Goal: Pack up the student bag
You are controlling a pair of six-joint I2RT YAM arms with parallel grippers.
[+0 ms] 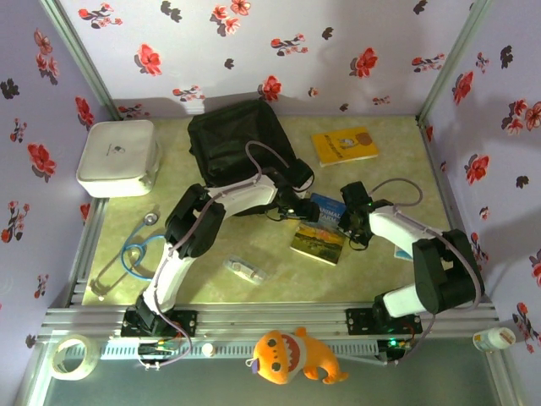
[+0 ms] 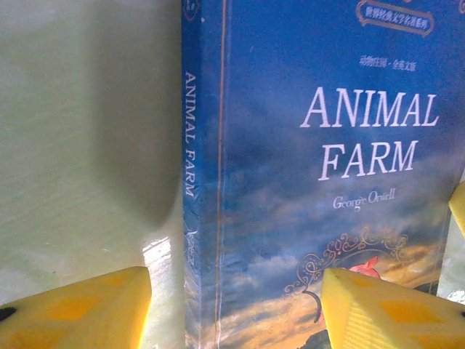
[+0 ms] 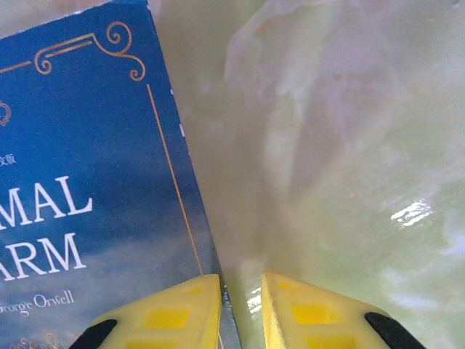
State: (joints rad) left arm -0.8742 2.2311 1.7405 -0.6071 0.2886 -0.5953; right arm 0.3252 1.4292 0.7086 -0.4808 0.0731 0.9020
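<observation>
The student bag (image 1: 237,139), a black soft backpack, lies at the back of the table, left of centre. In front of it a blue "Animal Farm" book (image 1: 319,230) lies flat. My left gripper (image 1: 297,207) hovers at the book's left edge. In the left wrist view this gripper (image 2: 236,280) is open, its yellow fingers (image 2: 80,313) straddling the book's spine (image 2: 195,218) without touching it. My right gripper (image 1: 355,222) is at the book's right edge. In the right wrist view that gripper (image 3: 241,280) shows a narrow gap, one finger (image 3: 167,313) over the book (image 3: 87,189) and the other over bare table.
A white hard case (image 1: 118,157) sits at the back left and a yellow book (image 1: 344,145) at the back right. A stethoscope (image 1: 139,249) lies at the left and a small clear item (image 1: 245,271) near the front. A tape roll (image 1: 72,355), an orange plush toy (image 1: 296,355) and a small bottle (image 1: 494,338) lie beyond the front rail.
</observation>
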